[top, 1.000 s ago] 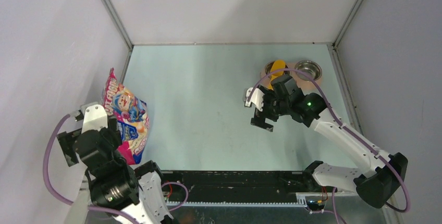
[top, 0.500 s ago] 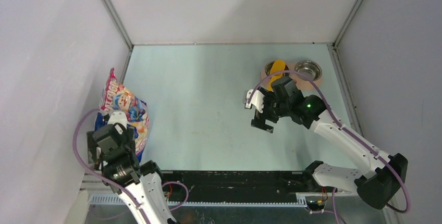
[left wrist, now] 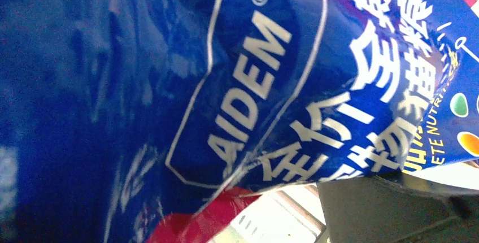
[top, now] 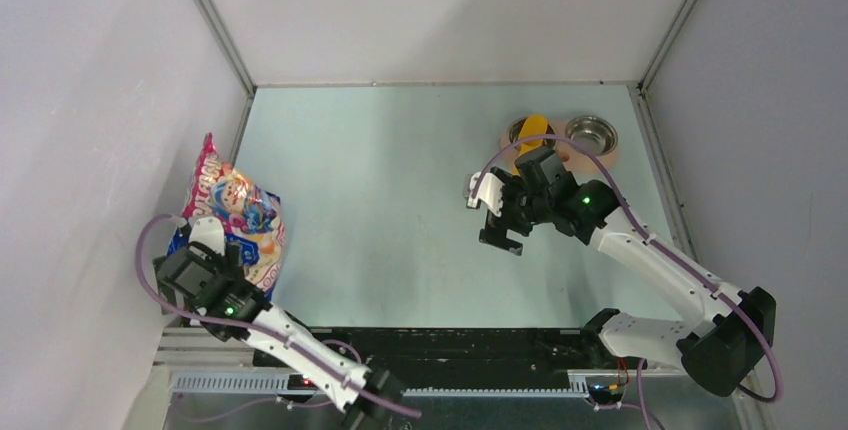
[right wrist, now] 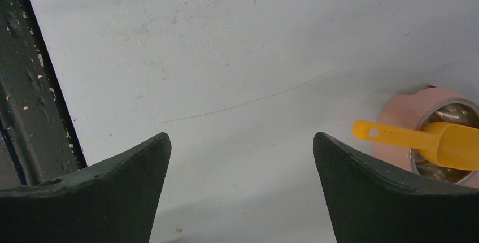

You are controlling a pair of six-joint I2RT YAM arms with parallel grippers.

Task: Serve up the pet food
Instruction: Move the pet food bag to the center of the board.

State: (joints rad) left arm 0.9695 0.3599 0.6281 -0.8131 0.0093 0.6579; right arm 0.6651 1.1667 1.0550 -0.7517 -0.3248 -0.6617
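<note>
- At the left edge of the bench is the pet food bag, close to the side wall. It stands upright, leaning against that wall. The pet food itself is not in sight, and I judge it is inside this bag.
- The left end effector is released, jaws wide, very close to the lower part of the bag, whose blue print fills the left wrist view. I cannot tell if it touches the film.
- If it clenches only on the glossy film, the bag may slip or fold, and kibble may spill on the bench.
- A push from this side could turn the bag over, because it does not look firmly supported.
- The right end effector is also released and grasps nothing. It hovers over bare bench, near the yellow scoop.
- The scoop rests in a steel bowl of the pink stand, with its handle toward the arm. A careless approach could knock the scoop out or shift the stand.
- Bag and bowls are well apart, so food could drop during the carry.
</note>
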